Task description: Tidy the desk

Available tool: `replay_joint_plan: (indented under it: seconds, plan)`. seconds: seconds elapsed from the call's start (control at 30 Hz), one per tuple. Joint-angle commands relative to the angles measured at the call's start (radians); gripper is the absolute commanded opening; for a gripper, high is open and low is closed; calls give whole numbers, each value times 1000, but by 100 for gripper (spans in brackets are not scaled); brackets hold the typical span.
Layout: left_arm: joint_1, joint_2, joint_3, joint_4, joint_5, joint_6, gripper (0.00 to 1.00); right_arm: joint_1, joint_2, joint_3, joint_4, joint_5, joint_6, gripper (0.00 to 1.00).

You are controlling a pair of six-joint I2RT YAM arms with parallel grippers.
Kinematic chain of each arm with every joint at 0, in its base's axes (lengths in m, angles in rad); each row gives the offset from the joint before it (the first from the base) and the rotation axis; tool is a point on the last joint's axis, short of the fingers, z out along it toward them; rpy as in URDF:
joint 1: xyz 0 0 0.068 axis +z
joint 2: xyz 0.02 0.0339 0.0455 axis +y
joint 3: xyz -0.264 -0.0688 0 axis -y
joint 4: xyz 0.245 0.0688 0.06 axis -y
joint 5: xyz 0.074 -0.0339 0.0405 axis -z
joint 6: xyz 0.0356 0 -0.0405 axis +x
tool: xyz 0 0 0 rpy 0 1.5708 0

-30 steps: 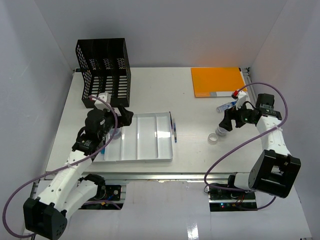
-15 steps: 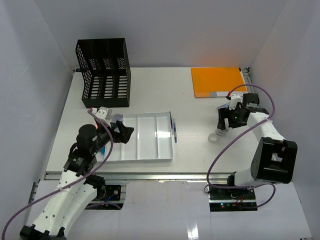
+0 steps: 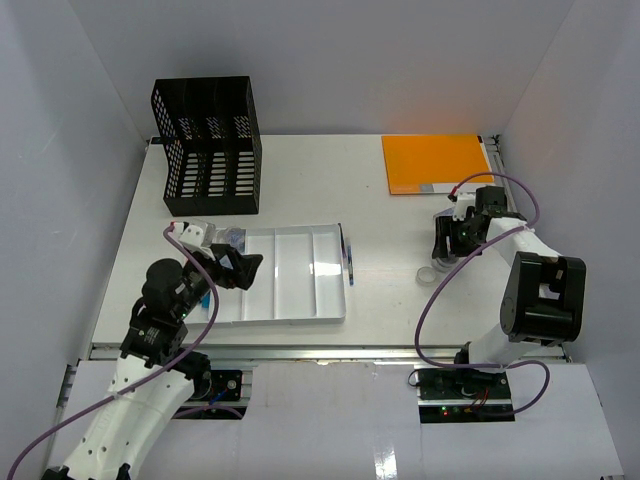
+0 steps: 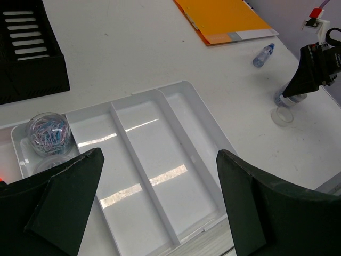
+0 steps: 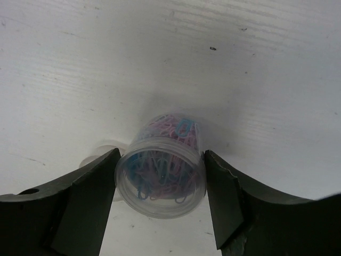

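- Top view: the desk surface (image 3: 330, 190) fills mid-frame, with the arm bases at its near rail. There's a black mesh file rack (image 3: 207, 140) back left, an orange folder (image 3: 435, 162) back right, and a white compartment tray (image 3: 295, 285) front left of centre. The left fingers (image 3: 252, 264) hang over the tray's left end. The right fingers (image 3: 443, 248) are down at the surface on the right, in front of the folder, with a clear ring (image 3: 427, 277) just beside them.
- Left wrist: the left fingers are spread wide with nothing between them. The tray's long compartments are bare. A second clip jar (image 4: 49, 132) stands in the small left-end compartment, and another clear round pot (image 4: 53, 162) sits just in front of it (can't tell what's in it). A small blue-capped bottle (image 4: 264, 54) lies loose on the surface near the folder.
- Right wrist: the right fingers are closed in on a paper-clip jar (image 5: 160, 176), one on each side. Both look to be touching its wall. The jar appears to rest on the surface, but I can't tell if it's lifted at all.
- Step, my read: this is the grasp phase of moving the loose clip jar to the tray, so the task looks only partly done. The bottle and ring are loose too.
- Next move, my judgement:
  - Confirm a firm, centred pinch, since the jar is round slick plastic and could squirt out.
  - Lift straight up clear of the ring, carry left, and set the jar down in a tray compartment.
  - The left arm sits over the tray's left end, so it should clear out or the drop should go further right.
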State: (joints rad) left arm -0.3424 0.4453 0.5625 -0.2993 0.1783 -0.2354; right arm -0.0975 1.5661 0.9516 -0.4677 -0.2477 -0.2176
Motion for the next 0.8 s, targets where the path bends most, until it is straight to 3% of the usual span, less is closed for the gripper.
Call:
replay_joint_plan:
  seconds: [0.0, 0.2, 0.3, 0.5, 0.63, 0.77]
  plan:
    - [1, -13, 2, -4, 4, 10, 98, 3, -26, 16, 26, 9, -2, 60]
    - [2, -23, 2, -4, 10, 10, 98, 17, -46, 40, 6, 15, -29, 24]
    - [0, -34, 2, -1, 10, 8, 98, 48, -58, 80, -27, 4, -76, 13]
    - [2, -64, -3, 11, 10, 10, 98, 247, -77, 269, -191, -173, -310, 11]
    - [2, -127, -14, 30, 3, 11, 98, 391, 14, 469, -329, -278, -481, 12]
    - [2, -192, -27, 50, -11, 11, 98, 548, 182, 721, -453, -286, -566, 12]
